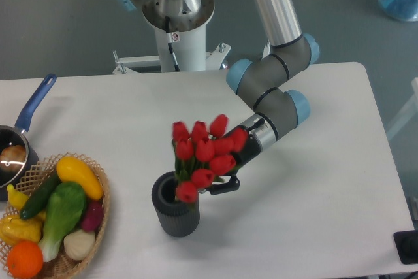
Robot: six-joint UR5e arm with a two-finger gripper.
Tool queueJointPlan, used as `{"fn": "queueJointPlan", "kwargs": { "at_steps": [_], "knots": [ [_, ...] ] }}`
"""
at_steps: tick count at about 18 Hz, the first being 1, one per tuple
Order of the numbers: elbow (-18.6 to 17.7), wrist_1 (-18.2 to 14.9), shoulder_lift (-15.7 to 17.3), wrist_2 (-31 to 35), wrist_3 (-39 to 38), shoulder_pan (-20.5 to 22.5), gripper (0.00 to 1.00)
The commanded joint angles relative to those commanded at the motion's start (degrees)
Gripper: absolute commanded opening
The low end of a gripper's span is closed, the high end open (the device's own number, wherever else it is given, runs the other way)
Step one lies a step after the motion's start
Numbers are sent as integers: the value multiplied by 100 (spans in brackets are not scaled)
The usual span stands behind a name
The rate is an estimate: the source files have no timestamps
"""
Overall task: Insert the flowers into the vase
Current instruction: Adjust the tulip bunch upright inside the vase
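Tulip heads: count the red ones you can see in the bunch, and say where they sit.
10, clustered in the flowers above the vase, beside the gripper; others may be hidden behind.

white table (313,213), vase (175,213), basket (98,217) (vegetables), pot (16,148)

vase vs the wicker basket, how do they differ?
The vase is a dark grey ribbed cylinder; the basket is tan woven wicker, wider and shallower. The vase holds the red tulips; the basket holds vegetables. The vase stands mid-table; the basket sits at the left edge, partly cropped. Both rest on the white table.
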Motion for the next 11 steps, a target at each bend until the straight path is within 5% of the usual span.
{"fn": "queueJointPlan", "kwargs": {
  "at_steps": [11],
  "knots": [
    [0, 0, 184, 282, -35, -26, 51]
  ]
}}
